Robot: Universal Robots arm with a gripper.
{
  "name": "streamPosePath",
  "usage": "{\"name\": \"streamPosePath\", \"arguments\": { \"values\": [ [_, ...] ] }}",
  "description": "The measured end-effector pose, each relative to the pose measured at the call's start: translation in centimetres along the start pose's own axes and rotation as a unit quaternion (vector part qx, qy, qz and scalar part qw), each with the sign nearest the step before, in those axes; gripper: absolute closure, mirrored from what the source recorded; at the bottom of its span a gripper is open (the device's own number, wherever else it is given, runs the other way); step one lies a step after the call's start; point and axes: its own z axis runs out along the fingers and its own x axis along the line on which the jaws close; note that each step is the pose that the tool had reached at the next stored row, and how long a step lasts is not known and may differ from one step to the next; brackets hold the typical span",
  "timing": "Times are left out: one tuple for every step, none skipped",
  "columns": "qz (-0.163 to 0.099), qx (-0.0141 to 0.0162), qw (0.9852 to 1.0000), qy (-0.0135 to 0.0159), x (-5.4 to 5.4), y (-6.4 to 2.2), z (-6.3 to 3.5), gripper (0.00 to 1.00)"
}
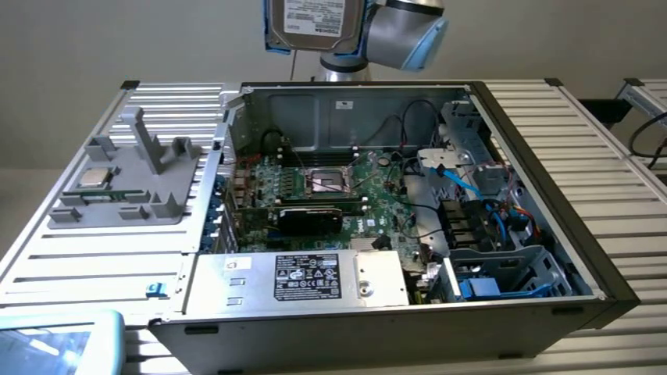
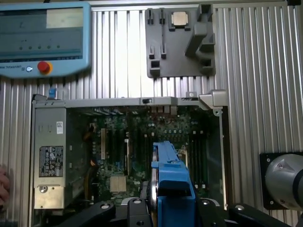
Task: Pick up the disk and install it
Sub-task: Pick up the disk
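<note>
Currently gripper (image 2: 171, 209) sits half-closed, clamped on the disk (image 1: 312, 20) by its blue carrier (image 2: 169, 182) edges above the computer case (image 1: 312, 109); rigid, probably hefty, shock-sensitive (edges grip best).

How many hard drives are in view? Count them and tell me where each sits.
1. The disk, in its blue carrier, is held by the gripper above the open computer case. The drive cage could hide another.

Exterior view oblique, wrist view overhead; both share the computer case (image 1: 312, 109).
</note>
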Motion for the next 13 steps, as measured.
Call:
{"name": "streamPosePath", "arguments": {
  "values": [
    [0.0, -0.0013, 1.0, 0.0001, 0.2, -0.39, -0.04, 0.63],
    [0.0, -0.0025, 1.0, 0.0001, 0.4, -0.77, -0.07, 0.63],
    [0.0, -0.0038, 1.0, 0.0002, 0.5, -1.17, -0.11, 0.63],
    [0.0, -0.0049, 1.0, 0.0002, 0.7, -1.56, -0.15, 0.63],
    [0.0, -0.0061, 1.0, 0.0003, 0.9, -1.94, -0.18, 0.63],
    [0.0, -0.007, 1.0, 0.0003, 1.0, -2.34, -0.22, 0.63],
    [0.0, -0.0082, 1.0, 0.0004, 1.2, -2.71, -0.26, 0.63],
    [0.0, -0.0096, 1.0, 0.0004, 1.3, -3.07, -0.29, 0.63],
    [0.0, -0.0111, 0.9999, 0.0005, 1.3, -3.42, -0.32, 0.63],
    [0.0, -0.0124, 0.9999, 0.0006, 1.5, -3.78, -0.35, 0.63],
    [0.0, -0.0135, 0.9999, 0.0007, 1.6, -4.16, -0.39, 0.63],
    [0.0, -0.0142, 0.9999, 0.0006, 1.8, -4.49, -0.41, 0.63],
    [0.0, -0.0149, 0.9999, 0.0007, 2.1, -4.82, -0.45, 0.63]
  ]
}}
